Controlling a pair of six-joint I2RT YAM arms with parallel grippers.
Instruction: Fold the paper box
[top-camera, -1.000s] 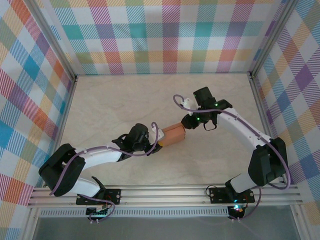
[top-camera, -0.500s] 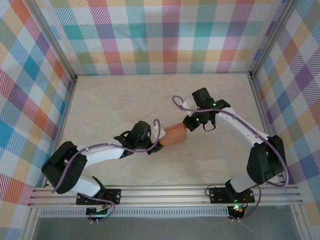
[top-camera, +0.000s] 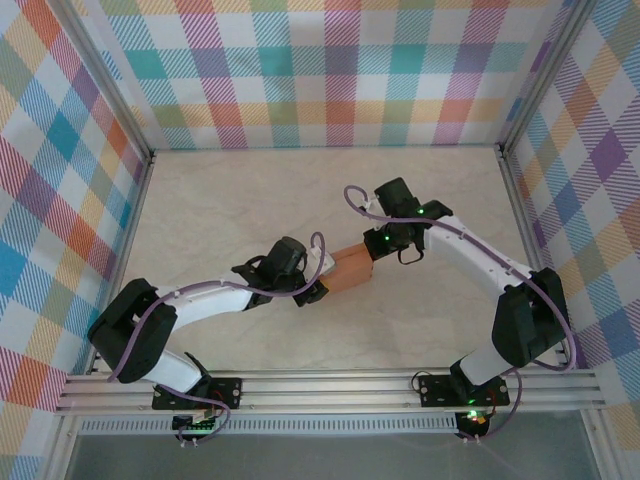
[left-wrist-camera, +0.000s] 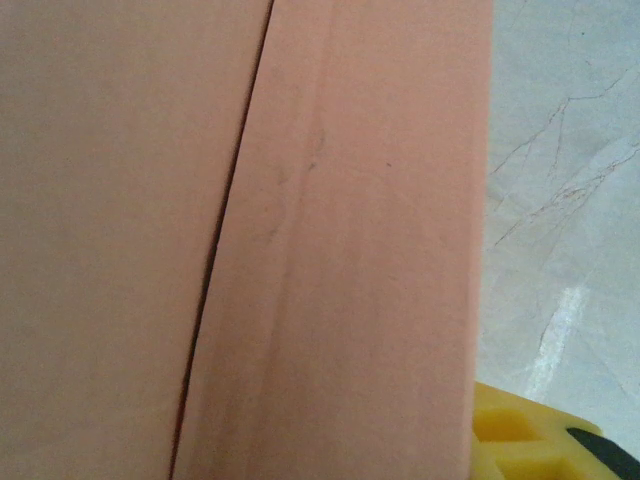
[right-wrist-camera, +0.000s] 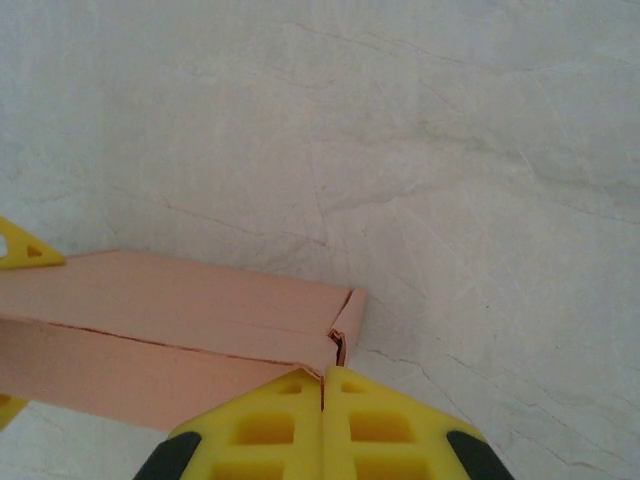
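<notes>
Roughly at the middle of the table (top-camera: 220, 200), a little toward 4 o'clock from its centre, the paper box (top-camera: 352, 270) is seen as a closed salmon-orange block, its long axis laid from 8 o'clock to 2 o'clock. The left gripper (top-camera: 320, 286) is set against its 8 o'clock end, and the right gripper (top-camera: 379, 250) against its 2 o'clock end. From the right wrist, the right gripper (right-wrist-camera: 322, 380) is shown with its yellow jaws pressed together, nothing caught between them, their tips touching the box (right-wrist-camera: 170, 330) at its near corner, where a small end flap (right-wrist-camera: 346, 318) is left slightly ajar. Toward 9 o'clock in that view, two yellow fingertips (right-wrist-camera: 22, 250) of the left gripper are made out, one above the box and one below it, so the box is taken to be pinched between the left jaws. From the left wrist the box (left-wrist-camera: 340, 250) is pressed close to the lens, a dark seam (left-wrist-camera: 222, 250) being traced from 12 o'clock to 6 o'clock between two panels, with one yellow finger (left-wrist-camera: 512, 438) at 5 o'clock and pale marbled table (left-wrist-camera: 570, 200) at 3 o'clock.
</notes>
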